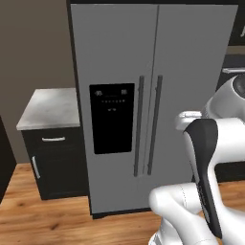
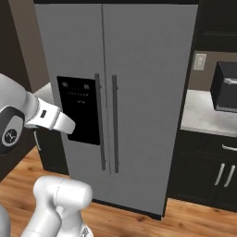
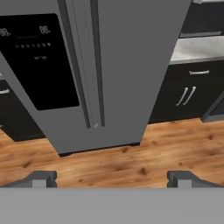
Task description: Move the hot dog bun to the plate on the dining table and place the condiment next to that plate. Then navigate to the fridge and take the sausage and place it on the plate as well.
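The fridge [image 1: 153,105] stands square in front of the robot, both grey doors shut, the black dispenser panel [image 1: 112,117] set in the left-hand door and two long vertical handles [image 1: 148,124] meeting side by side at the centre seam. So the sausage, if it sits inside as the task implies, is hidden behind closed doors — nothing of it can be seen. In the hand view the gripper [image 3: 111,177] looks down along the fridge front toward the wooden floor [image 3: 144,162], its two dark fingertips [image 3: 39,178] spread wide apart with nothing between them, and well clear of the doors.

This looks like the fridge leg of the job: the base appears to have arrived, and the fetching has not begun. The next move calls for a door to be opened — the open jaws would need to line up around one of those slim handles, close on it, and swing it out on its hinge. Which door hides the sausage cannot be told from here. A dark cabinet [image 1: 57,158] with a marble top flanks the fridge on the left, so the swing room there looks tight.
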